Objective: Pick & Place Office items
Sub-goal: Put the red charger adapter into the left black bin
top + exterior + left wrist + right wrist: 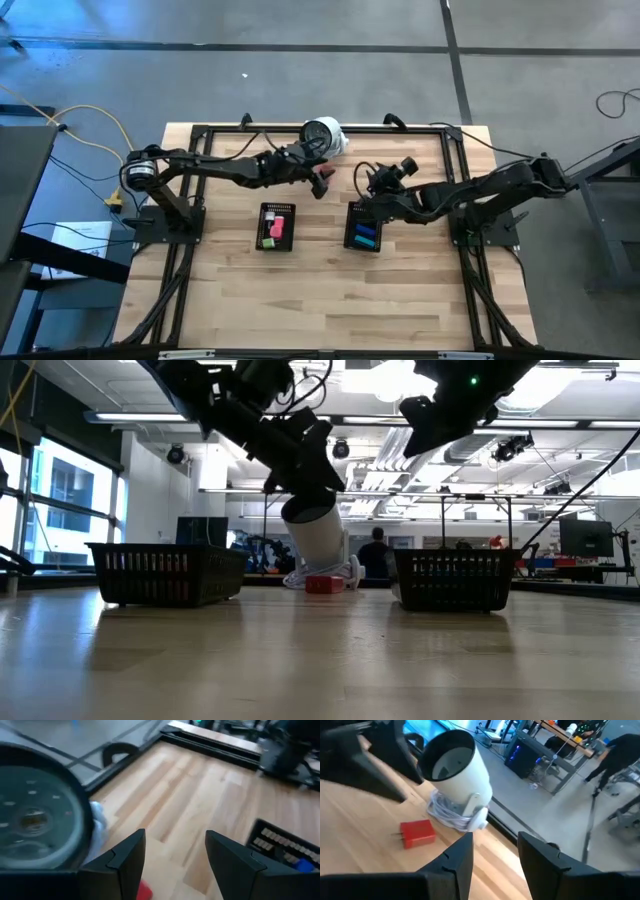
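Office items lay in three places. One red piece sat on the bare desk just beside the white round object near the far edge; in the right wrist view it lay next to that object's coiled white cable. Pink and green pieces lay in the left mesh tray. Blue and teal pieces lay in the right mesh tray.

Left gripper hung above the desk close to the red piece and the white object. Its two fingers stood apart with nothing between them, only bare wood showing through the gap; a sliver of red showed at the base of one finger.

Right gripper was raised over the far end of the right tray, pointed toward the white object. Its fingers also stood apart and empty.

Low view: both trays sat flat on the desk, well apart, with the white object and red piece between them farther back. A person stood in the room beyond.
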Controlling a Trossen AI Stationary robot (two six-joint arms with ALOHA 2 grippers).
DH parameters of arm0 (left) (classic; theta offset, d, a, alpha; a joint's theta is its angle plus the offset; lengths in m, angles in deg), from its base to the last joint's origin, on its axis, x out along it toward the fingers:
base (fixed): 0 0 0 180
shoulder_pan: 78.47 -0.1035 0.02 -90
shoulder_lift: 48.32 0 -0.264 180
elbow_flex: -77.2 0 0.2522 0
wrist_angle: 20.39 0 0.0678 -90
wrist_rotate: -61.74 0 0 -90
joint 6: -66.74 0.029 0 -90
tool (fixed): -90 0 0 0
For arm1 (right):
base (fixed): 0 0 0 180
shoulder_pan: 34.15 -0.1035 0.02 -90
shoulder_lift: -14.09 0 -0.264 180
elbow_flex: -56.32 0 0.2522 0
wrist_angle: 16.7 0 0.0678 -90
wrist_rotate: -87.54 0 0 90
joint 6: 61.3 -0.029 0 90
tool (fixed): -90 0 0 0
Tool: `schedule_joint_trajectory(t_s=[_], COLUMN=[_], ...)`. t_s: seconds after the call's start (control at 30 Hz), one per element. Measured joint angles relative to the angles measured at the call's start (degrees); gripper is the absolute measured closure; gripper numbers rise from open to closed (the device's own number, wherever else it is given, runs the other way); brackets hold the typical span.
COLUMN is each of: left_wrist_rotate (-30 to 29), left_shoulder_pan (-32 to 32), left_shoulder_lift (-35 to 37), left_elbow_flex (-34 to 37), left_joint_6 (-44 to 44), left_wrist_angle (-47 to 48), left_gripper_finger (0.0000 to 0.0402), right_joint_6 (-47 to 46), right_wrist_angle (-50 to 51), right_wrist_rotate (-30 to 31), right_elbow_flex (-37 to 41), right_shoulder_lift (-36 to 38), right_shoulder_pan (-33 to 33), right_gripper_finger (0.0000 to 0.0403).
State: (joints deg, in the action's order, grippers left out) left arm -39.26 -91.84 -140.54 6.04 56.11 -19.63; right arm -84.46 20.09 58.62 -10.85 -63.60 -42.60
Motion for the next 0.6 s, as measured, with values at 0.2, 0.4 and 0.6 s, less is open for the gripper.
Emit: schedule_joint_trajectory(t_s=[0.2, 0.4, 0.6], left_wrist_rotate=[2.59, 2.71, 2.07], left_shoulder_pan=[-0.57, -1.09, -0.98], left_shoulder_lift=[-1.2, -2.14, -2.13], left_elbow_flex=[0.02, 0.01, 0.0], left_joint_6=[1.86, 5.47, 6.34], left_wrist_angle=[-0.84, -3.16, -2.95], left_gripper_finger=[0.0201, 0.0201, 0.0201], right_joint_6=[2.64, 3.07, 3.09], right_wrist_angle=[0.36, 0.8, 0.77], right_wrist_rotate=[-0.05, -2.91, -4.44], right_elbow_flex=[0.0, 0.0, 0.0], right_shoulder_lift=[0.0, 0.0, 0.0], right_shoulder_pan=[1.57, 2.69, 3.0], right_gripper_finger=[0.0263, 0.0263, 0.0263])
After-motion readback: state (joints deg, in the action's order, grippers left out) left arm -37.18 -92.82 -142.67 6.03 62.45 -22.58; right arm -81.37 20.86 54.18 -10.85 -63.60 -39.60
